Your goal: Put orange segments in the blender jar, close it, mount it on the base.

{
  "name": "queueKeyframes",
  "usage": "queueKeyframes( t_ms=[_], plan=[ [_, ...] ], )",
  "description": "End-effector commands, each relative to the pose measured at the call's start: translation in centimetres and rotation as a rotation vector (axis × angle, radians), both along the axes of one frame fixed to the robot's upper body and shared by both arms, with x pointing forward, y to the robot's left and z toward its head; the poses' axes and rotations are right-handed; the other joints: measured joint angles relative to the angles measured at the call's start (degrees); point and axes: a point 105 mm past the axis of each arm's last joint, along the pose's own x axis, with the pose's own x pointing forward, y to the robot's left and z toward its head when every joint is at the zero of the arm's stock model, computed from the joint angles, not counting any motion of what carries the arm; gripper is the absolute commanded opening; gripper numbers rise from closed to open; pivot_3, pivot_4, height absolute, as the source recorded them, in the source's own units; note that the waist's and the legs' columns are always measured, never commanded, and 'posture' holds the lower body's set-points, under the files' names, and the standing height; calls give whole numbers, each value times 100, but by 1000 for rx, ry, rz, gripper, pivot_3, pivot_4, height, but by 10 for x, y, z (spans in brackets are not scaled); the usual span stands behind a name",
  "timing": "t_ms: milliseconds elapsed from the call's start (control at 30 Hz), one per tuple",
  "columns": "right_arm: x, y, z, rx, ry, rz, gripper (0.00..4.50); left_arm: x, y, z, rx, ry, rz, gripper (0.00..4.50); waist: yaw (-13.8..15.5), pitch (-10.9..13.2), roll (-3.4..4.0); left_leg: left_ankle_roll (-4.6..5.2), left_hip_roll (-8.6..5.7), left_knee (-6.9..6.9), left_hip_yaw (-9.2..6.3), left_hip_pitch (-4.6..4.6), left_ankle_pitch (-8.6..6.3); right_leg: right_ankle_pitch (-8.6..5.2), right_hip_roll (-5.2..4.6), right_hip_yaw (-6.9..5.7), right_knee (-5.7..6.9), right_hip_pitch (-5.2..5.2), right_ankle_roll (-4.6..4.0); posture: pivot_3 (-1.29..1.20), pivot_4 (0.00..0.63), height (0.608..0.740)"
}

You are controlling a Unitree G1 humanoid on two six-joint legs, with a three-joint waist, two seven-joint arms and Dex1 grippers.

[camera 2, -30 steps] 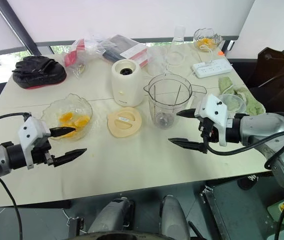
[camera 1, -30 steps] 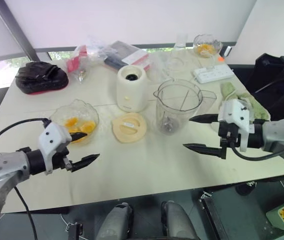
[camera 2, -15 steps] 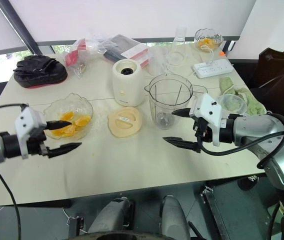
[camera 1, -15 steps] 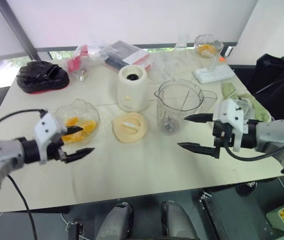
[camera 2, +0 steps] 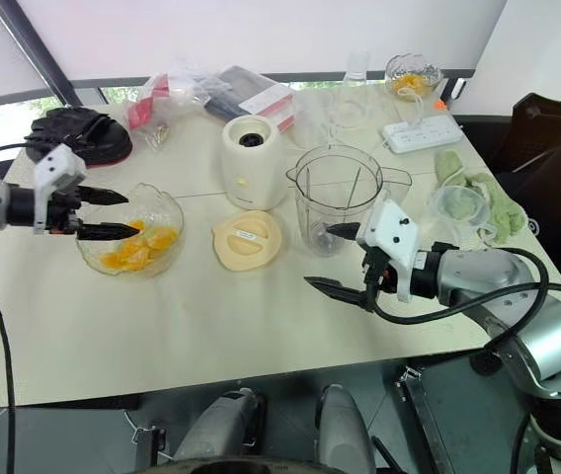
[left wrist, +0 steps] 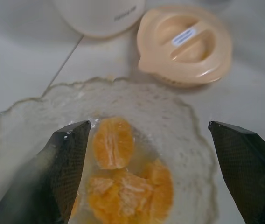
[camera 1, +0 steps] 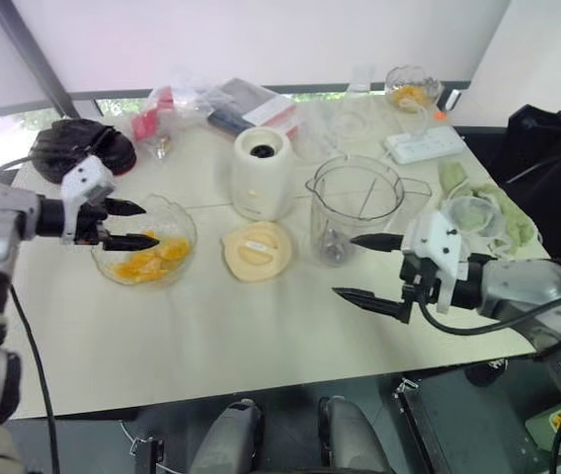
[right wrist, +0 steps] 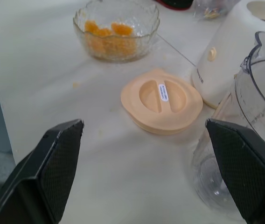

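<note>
A pale desk (camera 1: pixel 261 336) carries everything, and no step looks done. The orange segments (camera 1: pixel 147 262) lie in a glass bowl (camera 1: pixel 177 219) at nine o'clock; the left pincer (camera 1: pixel 127 224) hovers above them, wide open and empty. The blender jar (camera 1: pixel 352 207) stands empty at centre, its lid (camera 1: pixel 255 250) flat beside it, the base (camera 1: pixel 261 173) at eleven o'clock of it. The right pincer (camera 1: pixel 364 267) gapes empty nearby.

Office or laboratory room fitted out as a test bench: a plain cream rectangular table (camera 1: pixel 261 326) beside a window with a white roller blind (camera 1: pixel 261 39), bearing a white plastic power strip (camera 1: pixel 421 145), loose plastic bags (camera 1: pixel 177 99) and kitchen props.
</note>
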Motion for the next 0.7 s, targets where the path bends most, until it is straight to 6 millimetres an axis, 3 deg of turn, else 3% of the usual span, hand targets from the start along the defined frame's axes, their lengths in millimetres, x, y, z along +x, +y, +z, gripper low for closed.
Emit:
queueKeyframes(
  t_ms=[33, 333, 700],
  plan=[
    [-8, 3, 8, 13, -49, -14, 4398, 15, 2, -16, 62, 12, 18, 4225, 5, -1, -4, 0, 0, 2, 0, -5, 0, 1, -1, 0, 2, -6, 2, 0, 150, 740],
    [-14, -1, 7, 14, -49, -60, 4398, 29, 0, -51, 171, 5, 74, 4225, -15, -2, -29, -1, -6, 12, 11, -36, 2, 6, -11, 1, 60, -67, 11, 0, 150, 740],
    [-12, 0, 9, 18, -55, -72, 4398, 39, -1, -68, 159, -44, 186, 4225, 6, -5, -40, 0, -7, 22, 11, -36, 2, 7, -10, 1, 66, -63, 12, 0, 150, 740]
  ],
)
